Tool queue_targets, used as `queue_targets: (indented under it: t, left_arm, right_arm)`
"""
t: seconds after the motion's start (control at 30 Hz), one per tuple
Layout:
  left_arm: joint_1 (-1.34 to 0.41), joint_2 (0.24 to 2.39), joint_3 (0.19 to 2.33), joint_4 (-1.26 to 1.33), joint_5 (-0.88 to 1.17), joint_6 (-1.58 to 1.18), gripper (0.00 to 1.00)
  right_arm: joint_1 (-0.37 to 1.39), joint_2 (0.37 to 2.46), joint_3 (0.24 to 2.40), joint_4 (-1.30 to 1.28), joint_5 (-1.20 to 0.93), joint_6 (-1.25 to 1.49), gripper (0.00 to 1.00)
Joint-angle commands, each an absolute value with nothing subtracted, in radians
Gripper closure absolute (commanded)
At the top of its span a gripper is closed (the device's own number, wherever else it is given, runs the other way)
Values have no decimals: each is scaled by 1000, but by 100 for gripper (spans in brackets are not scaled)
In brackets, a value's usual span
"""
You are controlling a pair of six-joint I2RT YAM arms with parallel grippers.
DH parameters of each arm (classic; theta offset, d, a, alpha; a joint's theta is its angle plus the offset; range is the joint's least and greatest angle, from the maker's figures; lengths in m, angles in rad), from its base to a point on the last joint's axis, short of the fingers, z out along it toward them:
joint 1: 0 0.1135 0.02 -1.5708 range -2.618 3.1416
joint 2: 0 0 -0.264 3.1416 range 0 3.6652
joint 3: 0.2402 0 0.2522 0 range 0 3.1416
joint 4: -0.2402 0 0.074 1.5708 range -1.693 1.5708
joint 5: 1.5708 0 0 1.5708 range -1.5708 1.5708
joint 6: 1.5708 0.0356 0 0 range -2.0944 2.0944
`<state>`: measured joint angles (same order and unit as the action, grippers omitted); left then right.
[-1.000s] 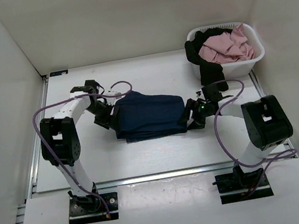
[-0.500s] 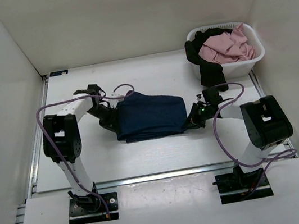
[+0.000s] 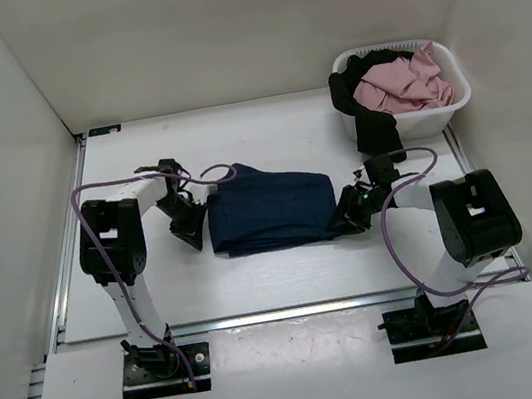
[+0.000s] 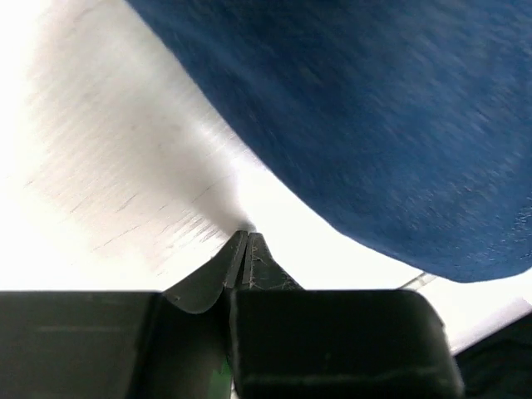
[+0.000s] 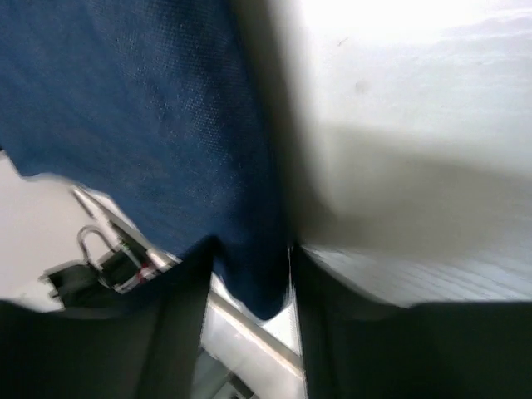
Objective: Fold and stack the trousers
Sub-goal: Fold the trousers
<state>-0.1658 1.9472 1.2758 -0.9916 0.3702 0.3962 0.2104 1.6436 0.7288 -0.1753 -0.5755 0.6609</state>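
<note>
Left gripper: jaws pressed together, empty; centre-left of top view.
Right gripper: jaws clamping trousers; centre-right.

The white table carries folded navy trousers at centre frame and a white basket at upper right.

No writing, label, brand, number or sign can be read in any view. The trousers show only plain dark blue cloth. In the right wrist view, a small red-and-white mark at the edge of the cloth is too blurred to read.
</note>
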Motion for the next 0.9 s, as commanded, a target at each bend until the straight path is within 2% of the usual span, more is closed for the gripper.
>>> queue_targets:
  t: [0.0,0.03,0.13,0.27,0.3,0.33,0.4,0.43,0.53,0.7,0.87]
  left_arm:
    - [-170,1833,1333,-995,327,410,84]
    - [-170,1810,1348,-996,313,410,82]
    - [-199,1701,1422,-996,313,454,79]
    - [-293,1654,1483,-1006,386,485,75]
    - [-307,1654,1483,-1006,406,485,75]
    - [-320,1663,1483,-1006,426,485,75]
    - [-354,1710,1474,-1006,475,485,74]
    - [-363,1729,1456,-996,476,485,74]
    - [-379,1795,1395,-950,451,474,75]
    - [-388,1842,1281,-845,298,430,80]
    - [-388,1861,1224,-802,284,408,80]
  right_arm:
    - [222,1660,782,-307,-560,566,49]
    - [222,1632,798,-337,-546,546,41]
    - [222,1579,886,-520,-453,454,34]
    - [222,1507,1001,-719,-238,394,32]
    - [222,1473,1018,-748,-177,394,35]
    - [222,1454,1031,-749,-160,408,44]
    - [242,1408,1040,-665,-169,474,64]
    - [255,1408,1029,-625,-190,500,80]
    - [333,1436,1017,-482,-281,592,97]
    - [420,1575,979,-350,-333,706,100]
    - [422,1696,936,-359,-278,732,100]
